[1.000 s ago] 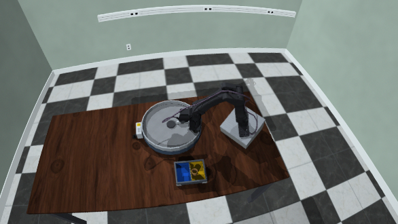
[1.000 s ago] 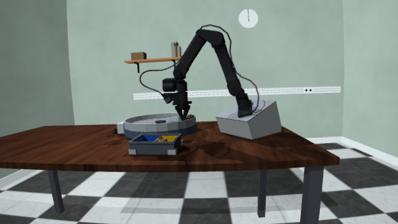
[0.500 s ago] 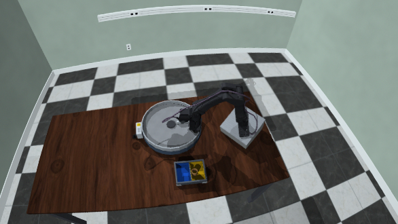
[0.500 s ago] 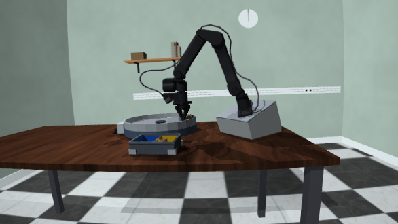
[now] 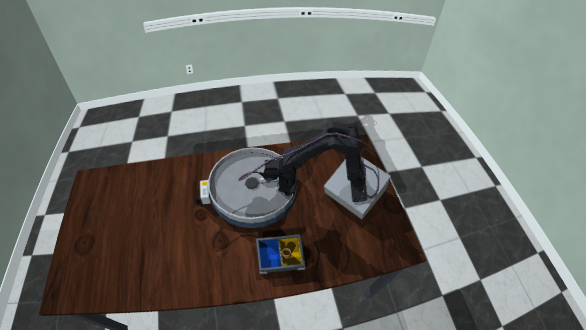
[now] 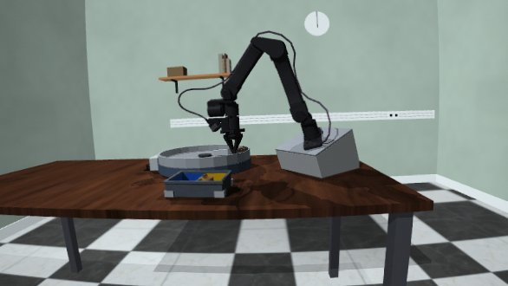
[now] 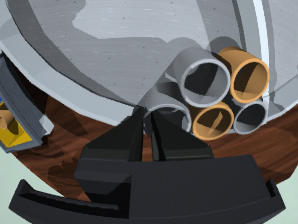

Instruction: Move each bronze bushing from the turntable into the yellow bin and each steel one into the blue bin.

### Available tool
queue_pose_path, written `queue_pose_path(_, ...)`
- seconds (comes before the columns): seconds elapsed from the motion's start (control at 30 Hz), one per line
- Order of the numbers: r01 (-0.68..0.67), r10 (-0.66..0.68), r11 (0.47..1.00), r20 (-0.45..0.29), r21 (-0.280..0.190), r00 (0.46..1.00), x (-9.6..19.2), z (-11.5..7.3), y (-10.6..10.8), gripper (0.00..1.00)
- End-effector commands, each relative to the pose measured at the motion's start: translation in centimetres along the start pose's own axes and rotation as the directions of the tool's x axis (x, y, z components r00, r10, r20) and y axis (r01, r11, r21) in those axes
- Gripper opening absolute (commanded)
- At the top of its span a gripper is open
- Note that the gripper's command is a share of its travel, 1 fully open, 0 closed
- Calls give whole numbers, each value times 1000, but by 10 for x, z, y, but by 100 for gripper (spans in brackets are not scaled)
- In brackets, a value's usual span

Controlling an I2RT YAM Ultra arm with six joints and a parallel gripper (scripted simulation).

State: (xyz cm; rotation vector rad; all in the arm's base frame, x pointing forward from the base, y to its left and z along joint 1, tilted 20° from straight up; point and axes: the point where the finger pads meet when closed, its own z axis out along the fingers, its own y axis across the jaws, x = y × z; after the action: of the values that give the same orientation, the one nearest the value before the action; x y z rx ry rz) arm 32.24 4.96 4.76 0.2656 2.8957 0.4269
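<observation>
The black arm reaches over from its grey pedestal (image 6: pixel 342 158) and points the gripper (image 7: pixel 148 123) straight down at the near edge of the turntable (image 5: pixel 227 172), the fingers pinched nearly together on the wall of a steel bushing (image 7: pixel 165 104) that stands on end right at their tips. Huddled against that one, just beyond the fingers and off to one side in the wrist camera, are four more: a larger steel bushing (image 7: pixel 202 79) touching it, a bronze bushing (image 7: pixel 248 78) beside that at the far edge of the cluster, a second, smaller bronze bushing (image 7: pixel 213 121) tucked in front, and a small steel bushing (image 7: pixel 250 117) next to it by the rim. All stand with their open ends facing the camera, packed so tightly they touch. From the exterior view the fingertips (image 6: pixel 234 147) sit down inside the turntable's raised rim, close to its edge nearest the pedestal. Out toward the front of the wooden table (image 5: pixel 125 240), well apart from the gripper, sits the divided tray, its blue bin (image 5: pixel 269 252) beside the yellow bin (image 5: pixel 295 246), and a bronze piece (image 5: pixel 286 253) already lies in the yellow half.
</observation>
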Motion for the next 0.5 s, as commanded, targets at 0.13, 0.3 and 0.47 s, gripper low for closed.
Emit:
queue_pose_path(0.13, -1, 0, 1000, 45, 17, 999, -10, -48, -3, 0)
queue_pose_path(0.3, 0, 0, 1000, 44, 10, 999, -9, -70, -2, 0)
queue_pose_path(0.47, 0, 0, 1000, 43, 5, 999, -8, -78, -1, 0)
